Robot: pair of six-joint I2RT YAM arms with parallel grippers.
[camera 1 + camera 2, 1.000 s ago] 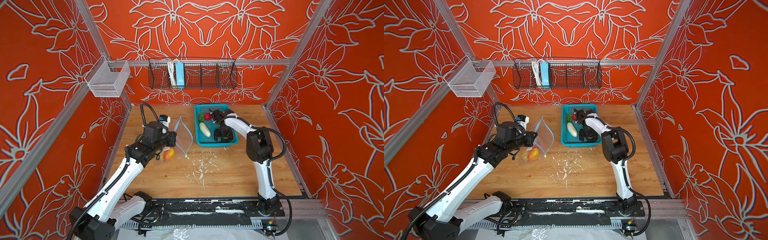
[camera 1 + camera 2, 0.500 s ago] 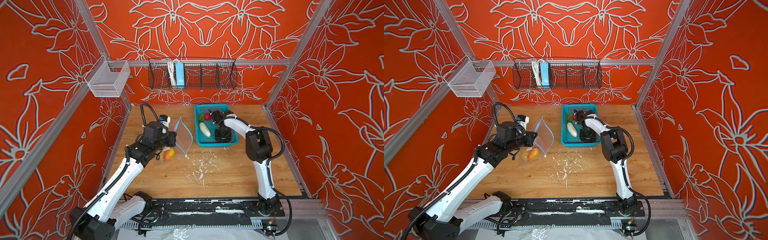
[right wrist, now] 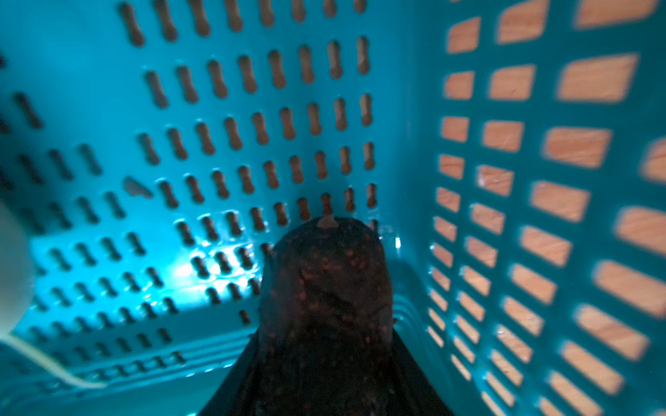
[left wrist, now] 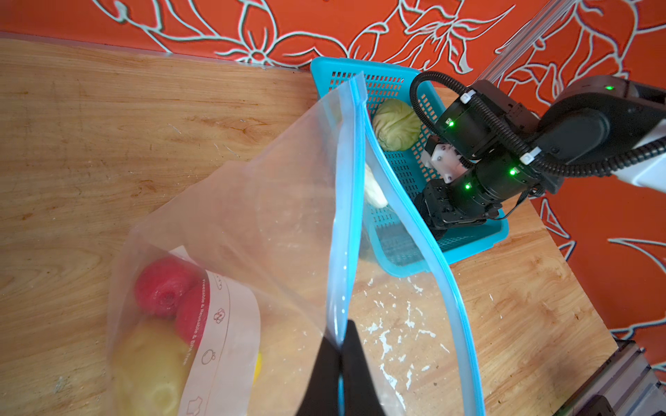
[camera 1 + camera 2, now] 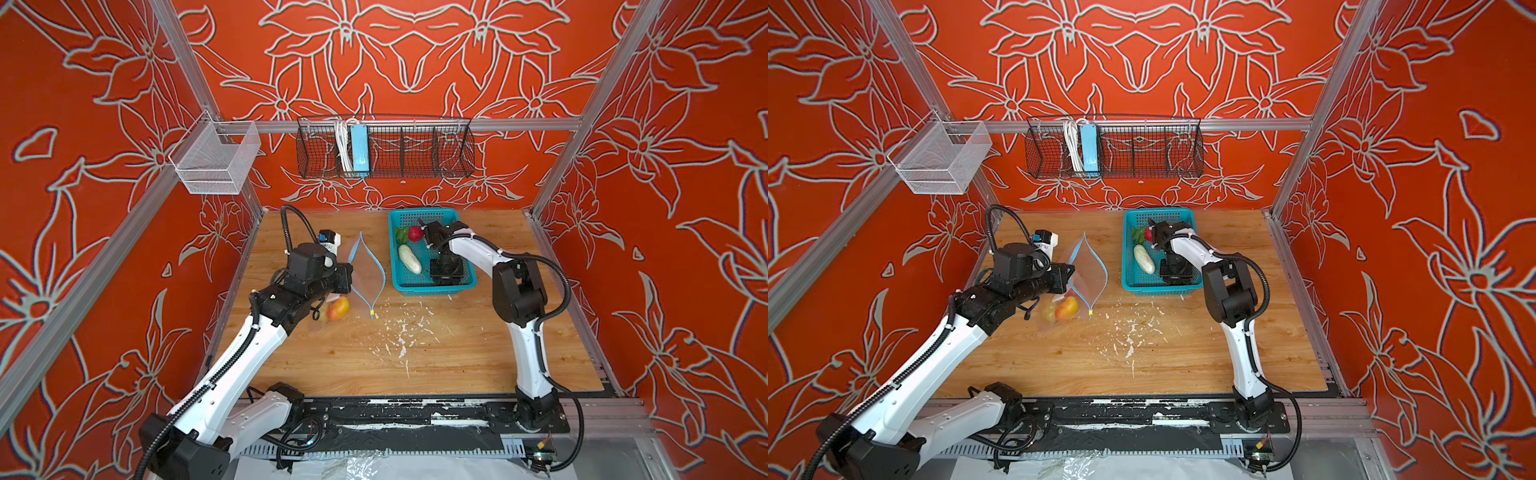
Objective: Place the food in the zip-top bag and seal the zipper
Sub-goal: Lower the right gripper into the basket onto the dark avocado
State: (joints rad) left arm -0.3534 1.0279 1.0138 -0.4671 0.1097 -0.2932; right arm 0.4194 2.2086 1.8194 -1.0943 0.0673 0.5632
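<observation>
The zip-top bag [image 5: 368, 272] stands open on the counter [image 5: 457, 353], holding an orange-red fruit [image 5: 337, 308] and a yellow potato [image 4: 147, 367]. The left pincer [image 4: 340, 342] is clenched on its zipper [image 4: 346, 216]. The teal basket [image 5: 432, 287] holds the cucumber [image 5: 410, 258], red berries [image 5: 414, 234], green leaf [image 5: 401, 235], cabbage [image 4: 396, 124], and the black piece [image 3: 324, 288], which the right pincer [image 3: 326, 353] grasps.

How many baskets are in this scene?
3. A teal plastic basket sits on the table; a black wire basket hangs from the rear rail; a white mesh basket hangs at that rail's left end. None seems hidden.

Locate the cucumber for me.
In both top views the cucumber lies in the left half of the teal basket, in front of the red berries.
</observation>
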